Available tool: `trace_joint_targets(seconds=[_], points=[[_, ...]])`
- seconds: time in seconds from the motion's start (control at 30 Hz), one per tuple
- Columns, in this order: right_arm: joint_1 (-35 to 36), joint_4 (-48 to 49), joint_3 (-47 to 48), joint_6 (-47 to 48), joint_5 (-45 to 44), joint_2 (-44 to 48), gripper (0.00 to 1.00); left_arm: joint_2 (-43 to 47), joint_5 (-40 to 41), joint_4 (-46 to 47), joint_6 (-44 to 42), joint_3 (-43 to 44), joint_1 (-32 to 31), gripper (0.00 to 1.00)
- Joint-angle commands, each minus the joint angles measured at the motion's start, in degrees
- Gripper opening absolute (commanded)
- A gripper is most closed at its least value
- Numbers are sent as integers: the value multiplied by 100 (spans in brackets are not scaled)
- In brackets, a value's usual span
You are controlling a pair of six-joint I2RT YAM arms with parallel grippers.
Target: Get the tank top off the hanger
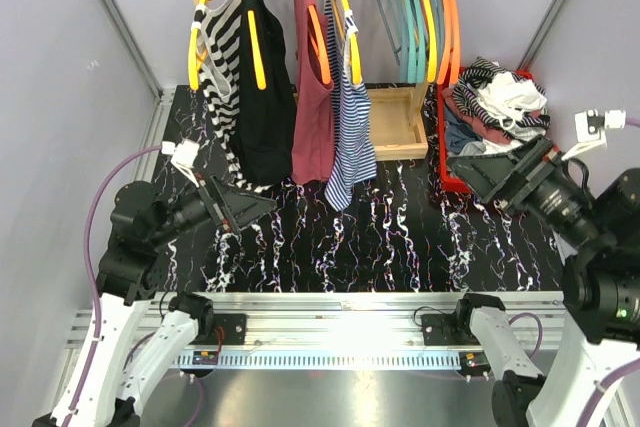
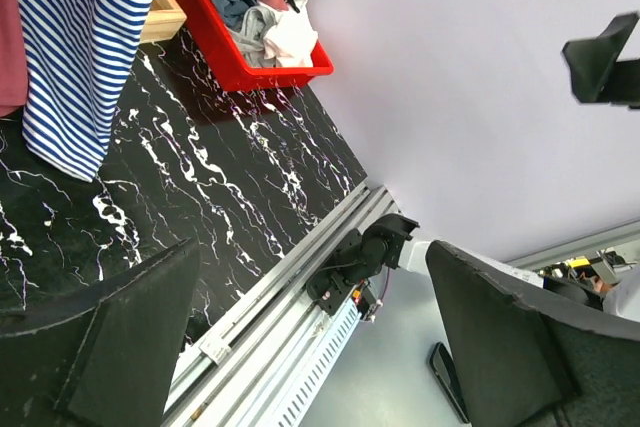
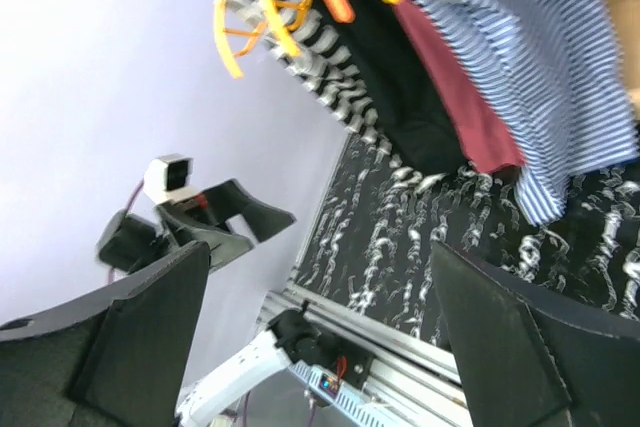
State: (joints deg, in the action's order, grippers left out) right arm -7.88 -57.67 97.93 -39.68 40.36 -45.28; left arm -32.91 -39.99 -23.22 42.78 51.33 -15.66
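Left gripper (image 1: 248, 209) hovers well above the surface, jaws wide and empty. Just above it the black tank top (image 1: 265, 122) hangs on a yellow hanger (image 1: 256, 52). Right gripper (image 1: 480, 172) is spread too, holding nothing. I'd pinch one strap at the shoulder, then slide it off the hanger's tip.

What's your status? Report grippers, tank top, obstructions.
Left gripper open, empty. Right gripper open, empty. Remaining tank tops on hangers, untouched. Red bin beside right gripper; path to rack open.
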Motion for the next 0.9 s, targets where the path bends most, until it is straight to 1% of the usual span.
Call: trace_joint_targets(seconds=[0.0,0.03,0.07,0.13,0.17,0.2,0.23,0.27,0.3,0.33,0.37,0.4,0.43,0.47,0.5,0.53,0.57,0.6,0.63,0.67,0.7,0.73,0.77,0.8,0.83,0.87], points=[[6,737,244,-100,1128,-622,100,-93,-211,125,72,351,-25,99],[6,1035,201,-362,1358,-710,100,-111,-272,142,81,377,-25,99],[6,1822,122,-608,1543,-798,100,-137,-308,186,90,395,-42,99],[6,2695,-54,-1371,2009,-1096,100,-190,-369,248,98,430,-60,99],[49,3074,58,-1384,2133,-1411,100,-216,-369,283,90,448,-69,99],[102,2947,260,-1210,2073,-1579,100,-225,-369,301,72,448,-69,99],[207,2250,897,-582,1959,-1763,100,-234,-422,327,2,491,-86,99],[443,1781,1312,-202,1854,-2244,100,-286,-448,336,-42,518,-104,99],[680,1272,2221,159,1540,-2536,100,-313,-457,327,-77,553,-121,99],[978,719,2761,928,1223,-2835,100,-356,-483,310,-164,588,-148,99],[1286,-340,3280,1275,802,-3412,100,-444,-484,205,-209,702,-174,99],[1863,-759,3755,1522,41,-3687,100,-480,-475,143,-261,764,-183,99],[2078,-1111,4517,1890,-288,-3942,100,-523,-440,82,-314,817,-192,99],[2289,-1541,4751,1990,-892,-4284,100,-559,-422,-41,-419,904,-200,99],[2639,-1659,4918,2199,-1211,-4383,100,-576,-405,-85,-464,931,-201,99],[2834,-1712,4868,2271,-1580,-4428,100,-585,-378,-121,-534,966,-209,99],[3001,-1660,4754,2341,-2236,-4428,100,-585,-343,-234,-578,1027,-209,99],[3203,-1599,4474,2403,-2591,-4411,100,-603,-308,-314,-631,1063,-209,99],[3596,-1442,4332,2508,-2969,-4402,99,-603,-247,-393,-735,1089,-209,99],[3792,-1379,4227,2561,-3355,-4402,98,-612,-203,-507,-771,1098,-209,99],[3994,-1344,4139,2692,-4012,-4446,97,-612,-133,-569,-806,1116,-209,99],[4361,-1309,4146,2772,-4497,-4507,93,-603,-89,-648,-868,1116,-209,99],[4565,-1291,4155,2860,-4885,-4655,92,-603,-62,-674,-894,1116,-209,99],[4715,-1273,4225,3017,-5497,-4735,91,-594,-27,-692,-921,1107,-209,99],[4865,-1195,4252,3106,-5756,-4823,90,-594,-18,-727,-956,1098,-209,99],[5162,-1124,4269,3203,-6254,-4963,90,-603,0,-762,-982,1098,-209,99]])
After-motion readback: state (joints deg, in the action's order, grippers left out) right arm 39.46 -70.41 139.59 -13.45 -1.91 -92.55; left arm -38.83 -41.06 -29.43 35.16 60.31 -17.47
